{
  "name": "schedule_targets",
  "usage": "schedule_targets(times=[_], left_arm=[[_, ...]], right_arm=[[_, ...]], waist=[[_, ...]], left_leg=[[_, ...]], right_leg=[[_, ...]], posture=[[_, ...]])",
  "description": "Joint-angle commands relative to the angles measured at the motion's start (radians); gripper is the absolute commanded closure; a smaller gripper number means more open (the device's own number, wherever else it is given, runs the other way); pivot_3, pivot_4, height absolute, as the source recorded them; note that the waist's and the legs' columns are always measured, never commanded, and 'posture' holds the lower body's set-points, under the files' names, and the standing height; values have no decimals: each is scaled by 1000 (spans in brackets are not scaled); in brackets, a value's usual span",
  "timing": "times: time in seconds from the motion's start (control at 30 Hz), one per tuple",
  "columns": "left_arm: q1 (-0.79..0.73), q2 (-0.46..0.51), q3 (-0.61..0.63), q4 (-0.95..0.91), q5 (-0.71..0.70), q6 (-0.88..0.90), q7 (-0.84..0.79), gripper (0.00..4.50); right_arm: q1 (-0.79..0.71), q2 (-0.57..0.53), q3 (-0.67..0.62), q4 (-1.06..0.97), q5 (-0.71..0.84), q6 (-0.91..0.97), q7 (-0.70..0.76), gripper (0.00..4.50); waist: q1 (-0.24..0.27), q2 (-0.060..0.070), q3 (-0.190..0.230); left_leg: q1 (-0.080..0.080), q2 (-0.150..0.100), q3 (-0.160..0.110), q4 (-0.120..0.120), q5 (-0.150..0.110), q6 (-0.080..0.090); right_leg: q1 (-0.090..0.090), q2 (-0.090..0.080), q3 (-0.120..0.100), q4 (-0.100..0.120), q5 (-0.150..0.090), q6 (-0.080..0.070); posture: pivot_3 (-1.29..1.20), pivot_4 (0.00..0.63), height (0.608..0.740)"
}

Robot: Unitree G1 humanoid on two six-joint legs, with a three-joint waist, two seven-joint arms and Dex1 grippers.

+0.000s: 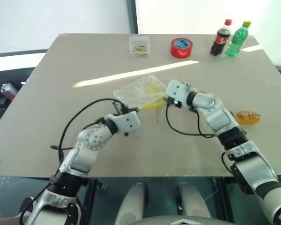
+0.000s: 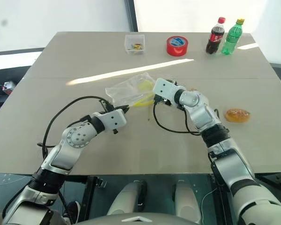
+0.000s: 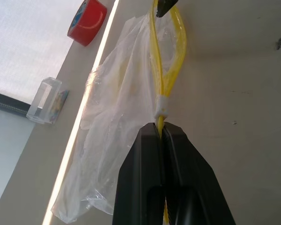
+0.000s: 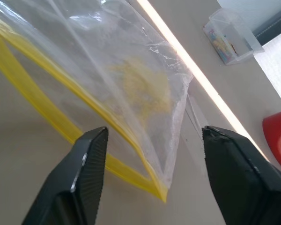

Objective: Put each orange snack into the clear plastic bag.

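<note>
In left claw: bag edge.

1. Left gripper: fingers pressed together, pinching the yellow strip of the clear plastic bag; arm bent at the elbow, reaching forward and inward.
2. Right gripper: fingers spread wide apart, gripping nothing; arm extended forward, wrist angled toward the left gripper.

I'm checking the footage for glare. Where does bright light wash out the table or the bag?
Left eye view: a bright streak crosses the table behind the clear plastic bag. Left wrist view: the same streak runs along the bag's far side. Right wrist view: glints on the crinkled film.
</note>
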Motion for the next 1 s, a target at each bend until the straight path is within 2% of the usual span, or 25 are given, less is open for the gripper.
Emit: schedule_targets(times=[0.03,0.07,0.17,0.33,0.6,0.7,0.73,0.8,0.9,0.93,0.97,1.0], left_arm=[[-18,-9,31,-19,-13,7,11,4500],[-19,-14,36,-22,-18,12,14,4500],[-17,-31,47,-36,-33,29,14,4500],[-1,-28,58,-74,-49,35,-10,4500],[27,0,40,-107,-88,-9,-76,4500],[31,-4,43,-114,-97,-7,-81,4500],[29,-7,44,-117,-99,-3,-81,4500],[19,-16,47,-123,-101,8,-80,4500],[6,-28,52,-125,-98,31,-71,4500],[2,-31,55,-124,-96,40,-67,4500],[-3,-35,59,-121,-91,51,-60,4500],[-8,-40,63,-118,-89,63,-53,4500]], right_arm=[[35,-11,-55,-119,51,92,23,1300],[52,-5,-66,-149,68,132,26,1300],[90,12,-77,-204,99,196,24,2026],[79,53,-60,-191,112,205,7,4466],[-16,119,-40,-28,89,99,-48,4466],[-70,141,6,133,35,-17,-85,4466],[-87,144,27,189,9,-67,-102,3903],[-126,142,73,290,-56,-169,-154,3111],[-177,131,132,392,-148,-323,-245,1636],[-190,126,149,414,-176,-378,-274,845],[-201,112,180,426,-218,-451,-297,690],[-204,99,202,432,-245,-500,-303,213]], waist=[[1,0,0],[1,0,0],[-1,0,0],[-4,0,0],[-4,0,0],[-5,0,0],[-5,0,0],[-3,0,0],[-4,0,0],[-4,0,0],[-5,0,0],[-5,0,0]], left_leg=[[0,0,0,0,0,0],[0,0,0,0,0,0],[0,0,0,1,0,0],[0,0,0,1,0,0],[0,0,0,1,0,0],[1,0,0,1,0,0],[1,0,0,1,0,0],[1,0,0,1,0,0],[0,0,0,1,0,0],[0,0,0,1,0,0],[0,0,0,1,0,0],[1,0,0,1,0,0]], right_leg=[[0,0,0,0,0,0],[0,0,0,0,0,0],[0,0,0,0,0,0],[0,0,0,1,0,0],[0,0,0,1,0,0],[0,0,0,1,0,0],[0,0,0,1,0,0],[0,0,0,1,0,0],[0,0,0,1,0,0],[0,0,0,1,0,0],[0,0,0,1,0,0],[0,0,0,1,0,0]], posture=[[0,150,740],[0,150,740],[0,150,740],[0,150,740],[0,150,740],[0,150,740],[0,150,740],[0,150,740],[0,150,740],[0,150,740],[0,150,740],[0,150,740]])
